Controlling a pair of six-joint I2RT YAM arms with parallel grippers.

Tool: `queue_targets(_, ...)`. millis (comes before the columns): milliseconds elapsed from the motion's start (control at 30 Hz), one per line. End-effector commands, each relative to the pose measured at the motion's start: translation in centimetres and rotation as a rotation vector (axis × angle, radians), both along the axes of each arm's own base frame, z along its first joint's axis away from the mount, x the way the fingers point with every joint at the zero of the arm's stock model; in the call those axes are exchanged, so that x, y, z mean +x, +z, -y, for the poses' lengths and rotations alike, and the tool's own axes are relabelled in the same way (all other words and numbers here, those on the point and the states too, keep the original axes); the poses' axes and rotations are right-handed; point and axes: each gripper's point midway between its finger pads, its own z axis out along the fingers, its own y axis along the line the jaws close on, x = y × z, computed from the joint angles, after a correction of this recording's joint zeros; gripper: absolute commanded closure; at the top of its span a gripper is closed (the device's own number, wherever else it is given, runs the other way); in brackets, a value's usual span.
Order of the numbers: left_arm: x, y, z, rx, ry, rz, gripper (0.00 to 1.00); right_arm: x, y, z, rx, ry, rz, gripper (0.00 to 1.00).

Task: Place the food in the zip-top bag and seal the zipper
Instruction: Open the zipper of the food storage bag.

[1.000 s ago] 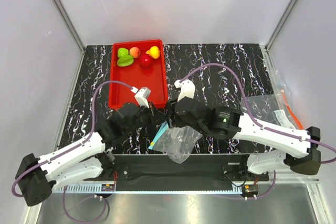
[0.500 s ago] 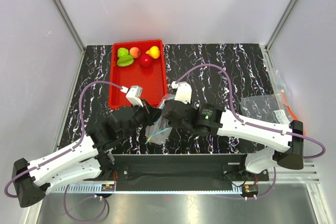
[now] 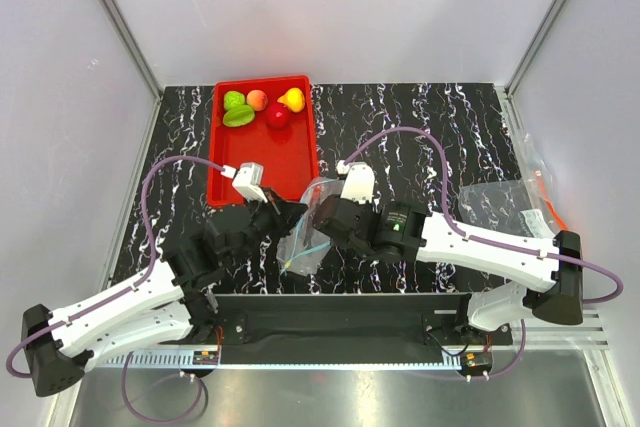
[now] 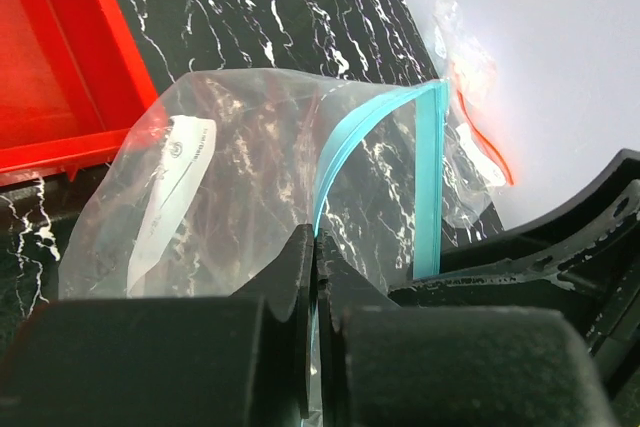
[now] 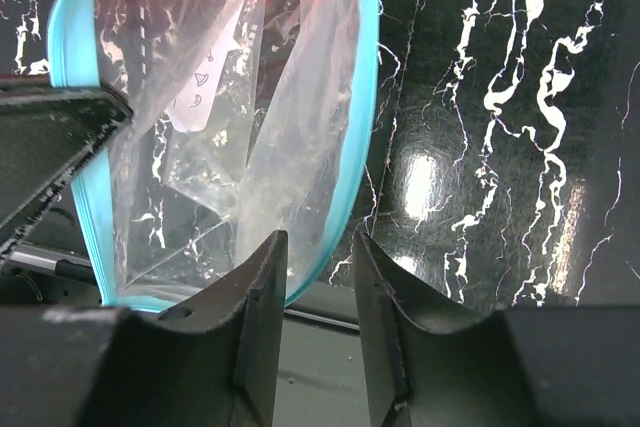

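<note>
The zip-top bag point(image 3: 308, 225) hangs open between my two grippers, just in front of the red tray point(image 3: 300, 162). My left gripper point(image 4: 315, 239) is shut on the light-blue zipper point(image 4: 428, 187) edge of the bag point(image 4: 220, 177); it also shows in the top view point(image 3: 288, 215). My right gripper point(image 5: 318, 247) is open, its jaws either side of the zipper strip point(image 5: 362, 147) on the bag's other lip point(image 5: 230, 147); it also shows in the top view point(image 3: 322, 223). The food lies at the tray's far end: yellow pear point(image 3: 292, 99), red apple point(image 3: 278, 115), peach point(image 3: 257, 99), two green pieces point(image 3: 236, 109).
More clear plastic with an orange-red strip point(image 3: 528, 209) lies at the table's right edge and shows in the left wrist view point(image 4: 470, 97). The tray's near rim point(image 4: 110, 57) is close behind the bag. The black marbled table point(image 3: 430, 137) ends at the arm bases.
The bag was lifted a little higher by the left arm, while the right gripper moved down to its other lip. Its mouth now stands open. The right wrist shifted slightly right.
</note>
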Motion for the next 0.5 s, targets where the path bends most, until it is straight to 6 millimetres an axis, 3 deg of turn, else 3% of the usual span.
queue_targets(0,0.8,1.2,-0.6,-0.017,0.053,0.045,1.00,-0.1,1.3,0.4,0.059,-0.027,0.020,0.60)
queue_targets(33,0.9,1.0,-0.6,-0.012,0.054,0.043,1.00,-0.2,1.3,0.3,0.065,-0.022,0.018,0.63)
queue_targets(133,1.5,0.8,-0.9,0.022,0.084,0.064,1.00,-0.3,1.6,0.6,0.067,-0.007,0.024,0.87)
queue_targets(167,1.7,0.7,-1.0,0.033,0.096,0.069,1.00,-0.3,1.5,1.3,0.038,-0.019,0.030,0.97)
queue_targets(200,2.0,1.1,-1.0,0.033,0.108,0.082,1.00,-0.1,2.0,2.0,0.035,-0.036,0.039,1.00)
queue_targets(267,2.4,1.6,-0.2,0.057,0.084,0.101,1.00,0.0,2.3,4.1,-0.029,-0.072,0.066,1.00)
queue_targets(300,2.4,0.8,0.9,0.079,0.044,0.079,1.00,0.1,3.3,4.9,-0.021,-0.089,0.082,1.00)
queue_targets(367,2.5,2.0,2.9,0.046,-0.013,0.084,1.00,0.5,4.3,7.0,-0.075,-0.125,0.127,1.00)
queue_targets(433,2.5,0.8,5.1,0.050,-0.078,0.040,0.97,1.1,5.5,8.5,-0.143,-0.116,0.177,1.00)
queue_targets(467,2.3,1.7,6.5,0.013,-0.127,0.053,0.94,1.3,5.5,9.0,-0.192,-0.118,0.186,1.00)
